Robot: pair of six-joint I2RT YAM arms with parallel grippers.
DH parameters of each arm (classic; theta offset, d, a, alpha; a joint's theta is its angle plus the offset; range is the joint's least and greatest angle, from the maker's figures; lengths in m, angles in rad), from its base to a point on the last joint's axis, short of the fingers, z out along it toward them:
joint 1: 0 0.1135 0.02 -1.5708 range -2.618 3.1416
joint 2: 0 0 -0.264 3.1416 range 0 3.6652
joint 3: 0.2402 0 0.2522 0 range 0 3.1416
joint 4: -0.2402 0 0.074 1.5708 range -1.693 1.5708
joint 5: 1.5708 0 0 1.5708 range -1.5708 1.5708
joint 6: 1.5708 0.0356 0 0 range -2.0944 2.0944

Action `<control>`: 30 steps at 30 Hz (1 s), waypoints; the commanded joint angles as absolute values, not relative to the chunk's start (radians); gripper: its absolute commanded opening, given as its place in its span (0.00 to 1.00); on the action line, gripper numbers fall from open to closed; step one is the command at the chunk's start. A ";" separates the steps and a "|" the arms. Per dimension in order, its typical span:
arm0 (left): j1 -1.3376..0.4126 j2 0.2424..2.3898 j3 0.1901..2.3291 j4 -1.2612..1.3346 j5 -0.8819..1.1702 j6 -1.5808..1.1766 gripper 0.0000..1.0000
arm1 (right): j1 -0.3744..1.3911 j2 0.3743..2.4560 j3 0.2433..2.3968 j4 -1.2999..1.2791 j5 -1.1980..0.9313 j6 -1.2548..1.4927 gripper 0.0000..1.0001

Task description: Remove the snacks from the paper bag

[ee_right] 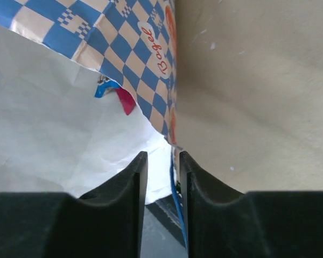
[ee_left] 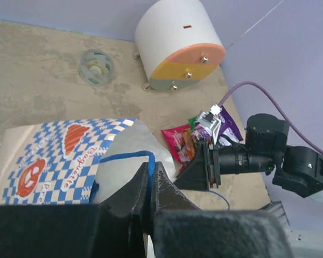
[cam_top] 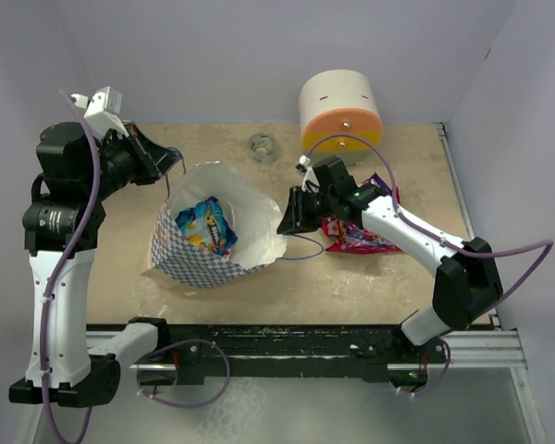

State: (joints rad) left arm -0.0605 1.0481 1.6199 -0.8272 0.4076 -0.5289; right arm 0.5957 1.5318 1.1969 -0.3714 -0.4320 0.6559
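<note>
Our left gripper [ee_left: 151, 174] is clamped on the bag's blue cord [ee_left: 126, 156], holding that side of the mouth up. Our right gripper [ee_right: 161, 164] has its fingers a narrow gap apart at the opposite rim of the bag [cam_top: 194, 268]. Rim and cord lie in that gap, and we cannot tell whether they are pinched. Past the right fingers, inside the bag, snacks [cam_top: 206, 227] show. Behind that gripper, a few packets [cam_top: 356, 238] lie on the table [cam_top: 351, 287]. We judge the task partly done: some are out, others are left to lift.
</note>
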 commanded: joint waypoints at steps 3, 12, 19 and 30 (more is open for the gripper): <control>-0.063 1.152 1.781 -0.715 0.309 -0.406 0.00 | 0.622 1.589 1.244 -0.315 -0.528 0.714 0.13; -0.063 1.305 2.015 -0.636 0.315 -0.289 0.00 | 0.661 1.712 1.379 -0.165 -0.532 0.918 0.00; -0.063 1.198 1.728 -0.462 0.543 -0.426 0.00 | 0.742 1.754 1.406 -0.129 -0.478 0.947 0.09; -0.063 0.843 1.241 -0.226 0.779 -0.823 0.00 | 0.759 1.651 1.283 -0.262 -0.341 0.603 0.31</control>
